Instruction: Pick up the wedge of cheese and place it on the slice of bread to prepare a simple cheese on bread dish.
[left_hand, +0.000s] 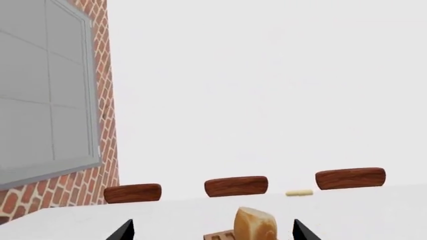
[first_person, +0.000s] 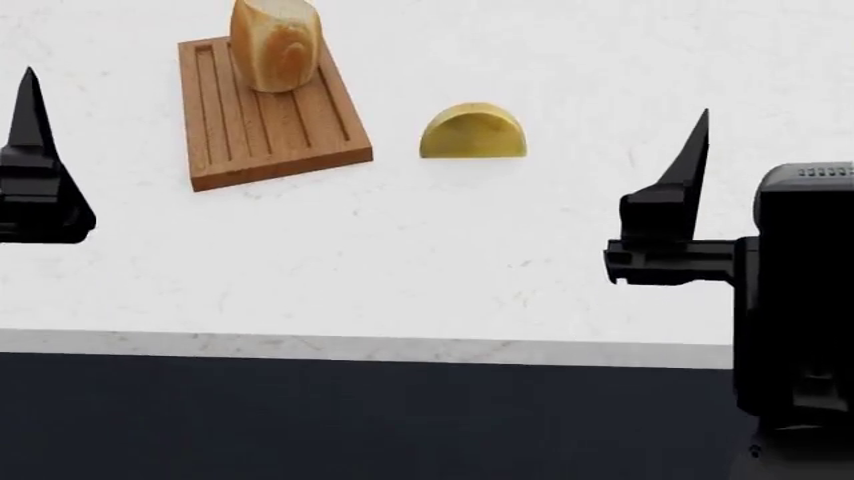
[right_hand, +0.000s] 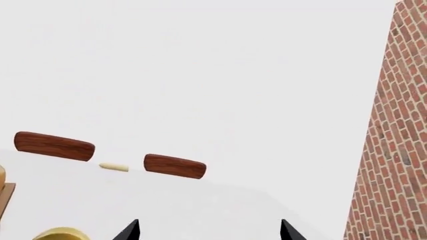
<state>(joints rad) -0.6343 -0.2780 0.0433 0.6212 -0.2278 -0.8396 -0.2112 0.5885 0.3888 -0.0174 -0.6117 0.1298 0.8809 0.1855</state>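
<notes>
The slice of bread (first_person: 274, 40) stands upright at the far end of a ridged wooden cutting board (first_person: 274, 130) in the head view. To its right, the wedge of cheese (first_person: 473, 133) lies on the white table, a yellow half-disc with its flat edge toward me. My left gripper (left_hand: 213, 234) is open and empty, well short of the bread (left_hand: 255, 225), which shows between its fingertips. Held to the right of the cheese (right_hand: 60, 233) and nearer to me, my right gripper (right_hand: 209, 232) is open and empty too.
Three brown chair backs (left_hand: 237, 186) line the table's far side, with a small pale yellow bar (left_hand: 299, 192) near them. A brick wall (right_hand: 390, 130) stands to the right, another with a window (left_hand: 47, 85) to the left. The table's front edge (first_person: 400, 348) runs close below the grippers.
</notes>
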